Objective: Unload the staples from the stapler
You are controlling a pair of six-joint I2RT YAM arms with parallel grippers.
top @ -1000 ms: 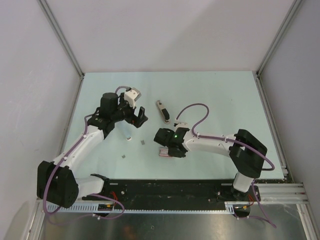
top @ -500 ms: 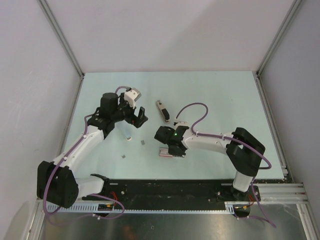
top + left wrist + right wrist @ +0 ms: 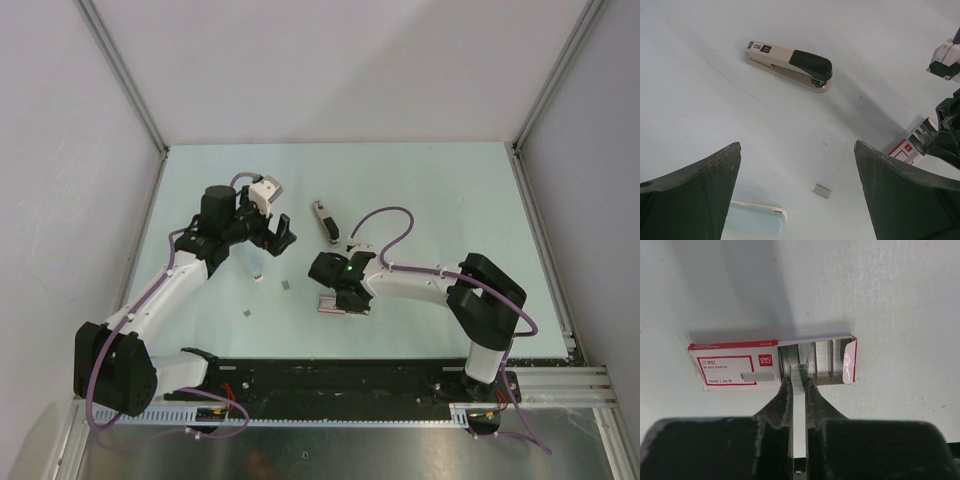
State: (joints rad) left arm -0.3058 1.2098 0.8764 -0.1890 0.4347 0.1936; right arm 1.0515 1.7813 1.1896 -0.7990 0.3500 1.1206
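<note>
The jaws of the right gripper (image 3: 799, 385) pinched a thin strip of staples (image 3: 799, 371) at the open end of a red and white staple box (image 3: 735, 372). The jaws of the left gripper (image 3: 796, 150) stood wide apart above the counter (image 3: 705, 100), with a loose staple piece (image 3: 823, 190) lying below them and the stapler (image 3: 790, 65) farther off.

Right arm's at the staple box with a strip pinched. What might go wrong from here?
1. The right gripper holds the staple strip only by its near end, so it may slip or break apart.
2. The open staple box looks light and could drag along when the gripper moves.
</note>
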